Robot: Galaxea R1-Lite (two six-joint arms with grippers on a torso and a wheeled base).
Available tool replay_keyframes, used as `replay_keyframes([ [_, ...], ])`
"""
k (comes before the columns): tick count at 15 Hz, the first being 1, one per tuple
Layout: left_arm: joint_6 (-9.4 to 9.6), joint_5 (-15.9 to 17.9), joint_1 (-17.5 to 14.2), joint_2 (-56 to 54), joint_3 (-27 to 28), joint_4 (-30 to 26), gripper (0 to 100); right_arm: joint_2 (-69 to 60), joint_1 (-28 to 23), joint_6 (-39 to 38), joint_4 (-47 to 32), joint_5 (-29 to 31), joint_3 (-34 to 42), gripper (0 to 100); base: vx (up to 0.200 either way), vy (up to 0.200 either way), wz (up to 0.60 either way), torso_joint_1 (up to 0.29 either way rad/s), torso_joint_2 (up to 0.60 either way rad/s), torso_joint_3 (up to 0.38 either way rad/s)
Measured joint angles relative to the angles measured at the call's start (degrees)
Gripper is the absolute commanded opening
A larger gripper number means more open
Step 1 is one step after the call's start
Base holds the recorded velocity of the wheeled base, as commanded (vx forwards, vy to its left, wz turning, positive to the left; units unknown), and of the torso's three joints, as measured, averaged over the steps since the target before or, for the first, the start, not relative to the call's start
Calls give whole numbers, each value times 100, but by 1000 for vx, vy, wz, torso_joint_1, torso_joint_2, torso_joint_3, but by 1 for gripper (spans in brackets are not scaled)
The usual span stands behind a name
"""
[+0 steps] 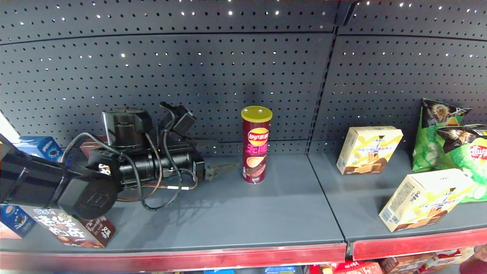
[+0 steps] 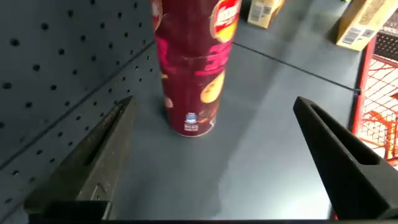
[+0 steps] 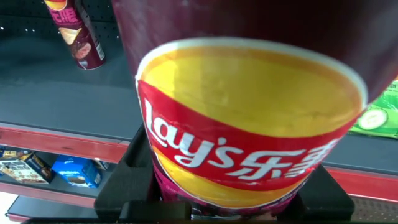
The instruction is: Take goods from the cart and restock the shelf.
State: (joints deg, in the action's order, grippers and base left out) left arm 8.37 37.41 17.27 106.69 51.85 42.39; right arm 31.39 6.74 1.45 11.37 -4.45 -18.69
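Observation:
A maroon chip can with a yellow lid [image 1: 257,144] stands upright on the grey shelf [image 1: 266,217], near the pegboard back wall. My left gripper [image 1: 222,170] lies low over the shelf just left of that can, open; in the left wrist view the left gripper [image 2: 212,102] has the can [image 2: 189,68] a little beyond its spread fingers, not touching. My right gripper [image 3: 227,202] is shut on a second chip can [image 3: 249,124], held in front of the shelf's red edge. The standing can [image 3: 81,37] shows far off in that view.
Two yellow biscuit boxes [image 1: 368,150] [image 1: 426,199] and green chip bags [image 1: 452,148] occupy the shelf's right section. Brown and blue cookie boxes [image 1: 76,228] [image 1: 42,146] lie under and behind my left arm. Bare shelf lies between the can and the yellow boxes.

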Motion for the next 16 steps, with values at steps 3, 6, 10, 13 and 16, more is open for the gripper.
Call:
replay_keyframes([
  [3,-41,205,-13,362,286,208,100,0,0,2,-7,-6,22,0,0,0,0,0,0,0],
  [6,-301,449,-7,703,617,613,100,0,0,2,-5,-20,22,0,0,0,0,0,0,0],
  [10,-569,624,-7,1106,964,1026,100,0,4,0,-5,-22,20,0,0,0,0,0,0,0],
  [13,-617,961,-20,1268,1158,1006,100,2,0,0,-11,-20,20,0,0,0,0,0,0,0],
  [16,-679,1024,-20,1429,1460,967,100,5,0,-1,-13,-20,22,0,0,0,0,0,0,0],
])
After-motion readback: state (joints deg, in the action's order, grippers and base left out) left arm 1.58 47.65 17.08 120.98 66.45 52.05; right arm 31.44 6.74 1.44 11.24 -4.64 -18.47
